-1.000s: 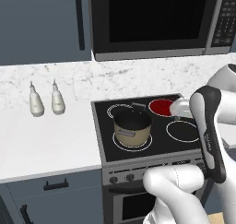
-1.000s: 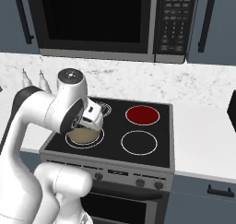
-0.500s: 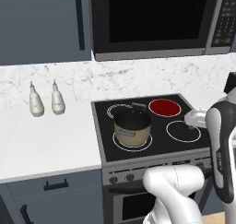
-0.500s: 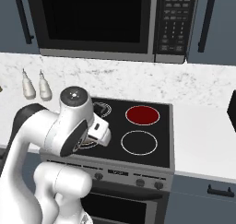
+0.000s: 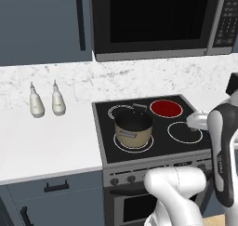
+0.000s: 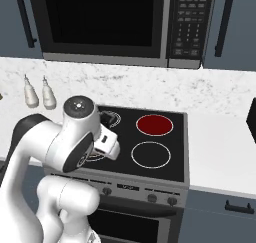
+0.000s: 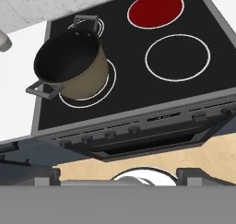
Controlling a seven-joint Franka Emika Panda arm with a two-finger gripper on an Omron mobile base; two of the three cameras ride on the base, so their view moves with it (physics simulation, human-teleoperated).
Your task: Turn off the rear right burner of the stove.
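The stove (image 5: 106,141) is a black glass cooktop over a grey steel front panel (image 7: 152,122) with a row of small dark knobs (image 7: 109,134). At its back right, the rear right burner (image 5: 165,108) (image 6: 155,125) (image 7: 155,9) glows bright red. My gripper (image 7: 119,176) is open, with its dark fingertips (image 7: 41,174) set far apart and nothing between them. It hangs in front of the stove, out from the knob row, looking back over the cooktop. My arm (image 5: 223,150) (image 6: 75,142) bends over the stove's front edge.
A tan pot (image 5: 133,127) (image 7: 73,64) with dark handles stands on the front left ring. The front right ring (image 7: 177,57) is black and bare. Two white bottles (image 5: 45,101) stand on the marble counter at the left. A black microwave (image 5: 153,20) hangs above the stove.
My arm has sunk lower and drawn back from above the cooktop toward the stove's front. The burner stays red, and the pot has not moved.
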